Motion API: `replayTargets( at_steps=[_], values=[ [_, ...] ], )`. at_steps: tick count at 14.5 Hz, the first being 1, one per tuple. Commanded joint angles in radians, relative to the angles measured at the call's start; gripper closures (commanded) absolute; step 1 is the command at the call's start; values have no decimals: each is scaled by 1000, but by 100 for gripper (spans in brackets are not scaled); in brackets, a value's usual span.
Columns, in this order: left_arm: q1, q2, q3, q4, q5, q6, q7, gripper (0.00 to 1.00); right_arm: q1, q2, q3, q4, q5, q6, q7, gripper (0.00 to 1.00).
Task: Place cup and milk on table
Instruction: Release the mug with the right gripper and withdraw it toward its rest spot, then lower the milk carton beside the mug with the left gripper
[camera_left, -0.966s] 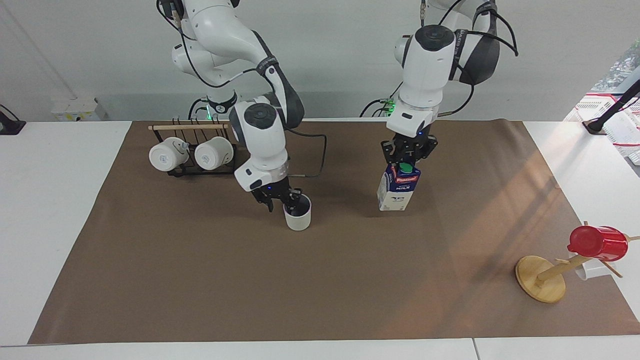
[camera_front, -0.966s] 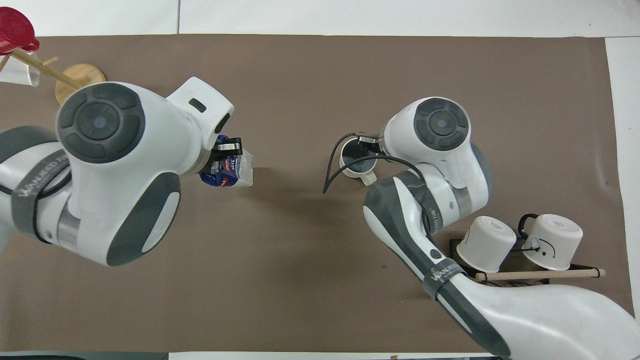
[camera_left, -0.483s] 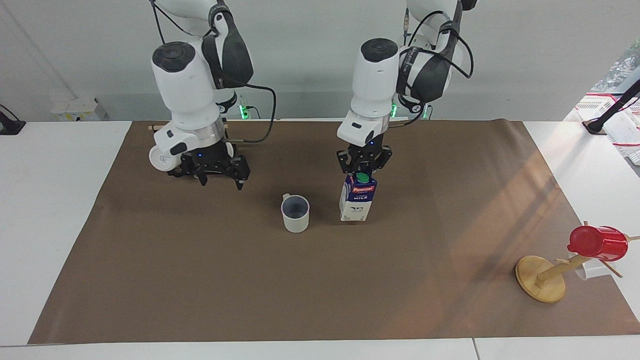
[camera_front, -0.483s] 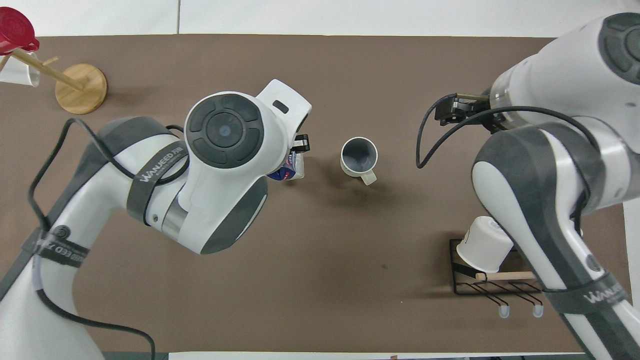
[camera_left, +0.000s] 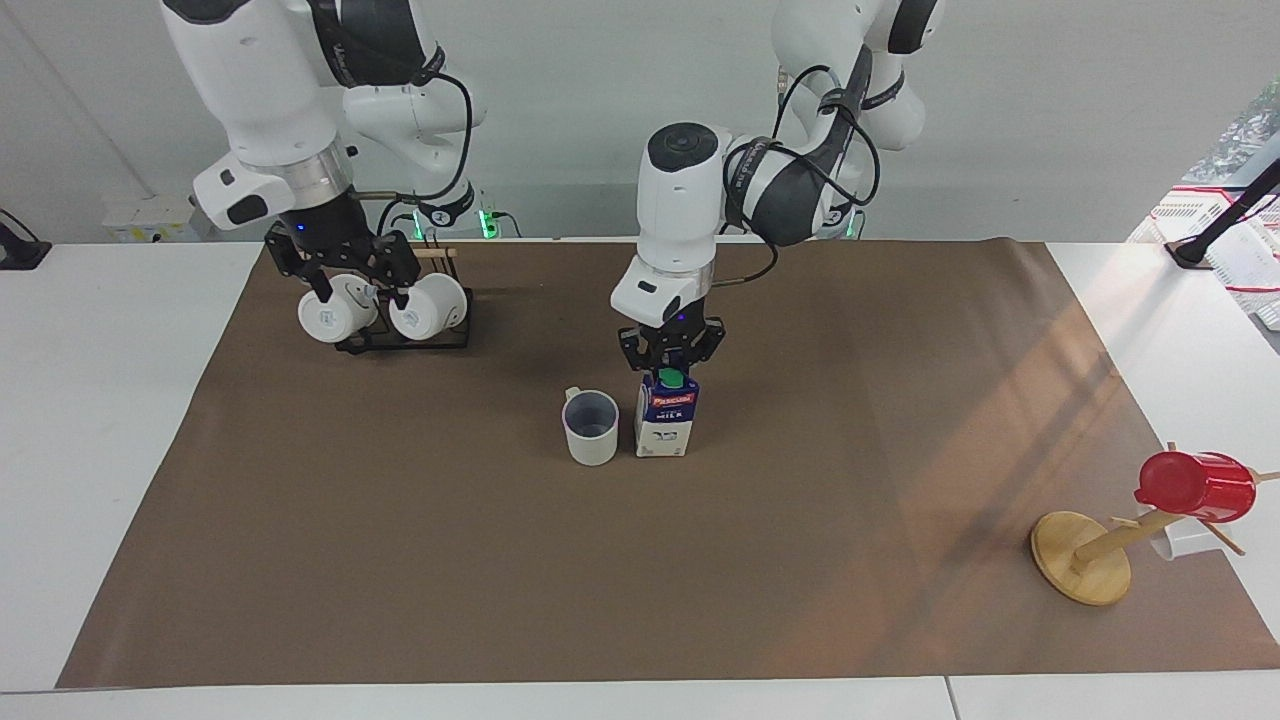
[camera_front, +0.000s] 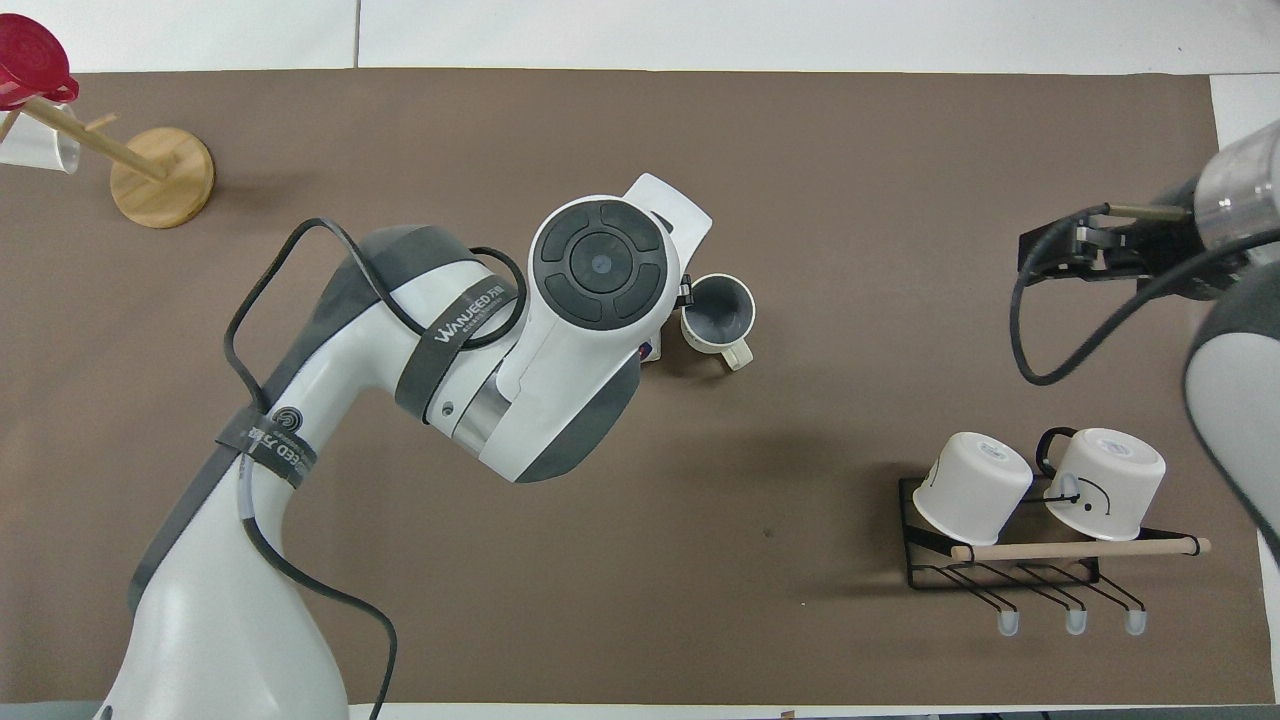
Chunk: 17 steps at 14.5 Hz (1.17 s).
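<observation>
The cream-white cup (camera_left: 590, 428) stands upright on the brown sheet (camera_left: 400, 560) of the table, handle toward the robots; it also shows in the overhead view (camera_front: 717, 312). The milk carton (camera_left: 667, 417) stands upright on the sheet right beside the cup, toward the left arm's end. My left gripper (camera_left: 670, 366) is shut on the carton's top by the green cap. In the overhead view the left arm hides nearly all of the carton (camera_front: 649, 350). My right gripper (camera_left: 362, 290) is open and empty, raised in front of the mug rack; it also shows in the overhead view (camera_front: 1070, 245).
A black wire rack (camera_left: 400, 343) holds two white mugs (camera_left: 330, 312) (camera_left: 428, 306) at the right arm's end, near the robots. A wooden mug tree (camera_left: 1082, 557) with a red cup (camera_left: 1195, 487) stands at the left arm's end, far from the robots.
My left gripper carried the carton toward the right arm's end and set it beside the cup. My right gripper rose and drew back from the cup toward the right arm's end.
</observation>
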<state>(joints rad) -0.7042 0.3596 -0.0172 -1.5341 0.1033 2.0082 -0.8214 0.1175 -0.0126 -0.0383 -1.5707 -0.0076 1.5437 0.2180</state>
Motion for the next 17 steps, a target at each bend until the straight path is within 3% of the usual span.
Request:
replayTargets(
  at_steps=[1,4,5,6,7,8,12,17],
  values=[
    [-44,29,14,32,44,-6,-45,100,-67,16,5,60,9,-114,-91,0],
    [-43,27,16,32,45,-5,-50,100,-104,2,5,31,9,-116,-92,0],
    [-43,27,19,32,45,-5,-50,79,-101,2,6,29,8,-114,-91,0],
    [-43,27,19,32,49,-5,-50,43,-99,0,9,26,1,-108,-91,0],
    [-43,25,20,31,53,-5,-48,14,-99,-4,11,12,-2,-90,-92,0],
    [-37,25,20,31,67,-3,-48,0,-99,-19,12,-18,-5,-64,-94,0],
    [-27,3,23,32,67,-14,-45,0,-99,-20,15,-18,-2,-53,-114,0],
    [54,-155,28,-6,30,-97,-22,0,-99,-17,15,-18,1,-19,-114,0]
  ],
)
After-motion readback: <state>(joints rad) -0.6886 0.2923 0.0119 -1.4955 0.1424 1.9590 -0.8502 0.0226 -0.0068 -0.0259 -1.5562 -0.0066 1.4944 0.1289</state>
